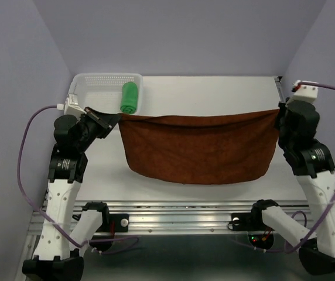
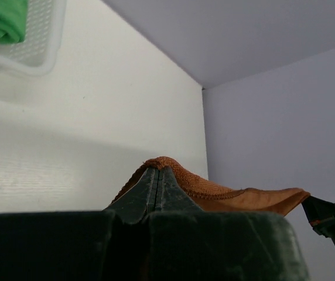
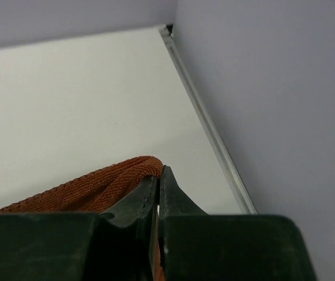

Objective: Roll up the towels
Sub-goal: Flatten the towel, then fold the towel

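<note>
Item: brown towel [image 1: 200, 149] — we hold it hanging over the counter [image 1: 214, 88], long axis left to right. One top corner is pinched in the closed left jaws, the other in the closed right jaws, so both arms are equally near. Also: green towel [image 1: 129, 97] — rolled, in the basket [image 1: 97, 82].

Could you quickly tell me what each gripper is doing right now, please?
Left gripper: closed on one corner of the rust towel.
Right gripper: closed on its other corner.
</note>
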`<action>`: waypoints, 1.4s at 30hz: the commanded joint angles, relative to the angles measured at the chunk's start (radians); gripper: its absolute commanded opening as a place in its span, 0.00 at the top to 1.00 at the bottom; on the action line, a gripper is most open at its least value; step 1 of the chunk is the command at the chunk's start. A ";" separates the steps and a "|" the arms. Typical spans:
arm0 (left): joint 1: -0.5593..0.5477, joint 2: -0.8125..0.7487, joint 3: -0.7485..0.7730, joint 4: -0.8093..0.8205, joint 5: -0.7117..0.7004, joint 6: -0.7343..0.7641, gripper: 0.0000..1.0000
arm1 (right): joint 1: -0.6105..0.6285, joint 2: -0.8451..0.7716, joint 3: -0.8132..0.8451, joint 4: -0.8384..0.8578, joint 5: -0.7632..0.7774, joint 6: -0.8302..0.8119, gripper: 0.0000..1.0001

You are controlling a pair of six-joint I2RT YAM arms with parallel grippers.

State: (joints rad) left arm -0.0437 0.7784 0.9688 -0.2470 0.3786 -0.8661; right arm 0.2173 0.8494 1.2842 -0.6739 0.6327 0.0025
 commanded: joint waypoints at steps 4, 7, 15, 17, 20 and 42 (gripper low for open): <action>-0.163 0.244 -0.131 0.186 -0.206 -0.040 1.00 | -0.058 0.295 -0.167 0.164 -0.074 0.010 0.98; -0.217 0.441 -0.058 0.215 -0.242 -0.028 1.00 | -0.148 0.450 -0.178 0.262 -0.180 0.010 0.99; -0.219 0.709 0.067 0.250 -0.273 -0.040 1.00 | -0.239 0.704 -0.106 0.431 -0.248 -0.110 0.99; -0.219 0.726 0.088 0.267 -0.291 -0.040 1.00 | -0.239 0.737 -0.106 0.467 -0.248 -0.133 0.99; -0.220 0.760 0.108 0.261 -0.279 -0.031 1.00 | -0.248 0.746 -0.112 0.473 -0.216 -0.138 0.99; -0.220 0.547 -0.219 0.265 -0.201 -0.019 1.00 | -0.248 0.387 -0.456 0.340 -0.160 -0.004 0.94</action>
State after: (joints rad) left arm -0.2661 1.3960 0.7959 0.0051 0.1593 -0.8986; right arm -0.0212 1.3182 0.8585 -0.3374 0.4526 -0.0433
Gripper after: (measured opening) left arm 0.020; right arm 0.067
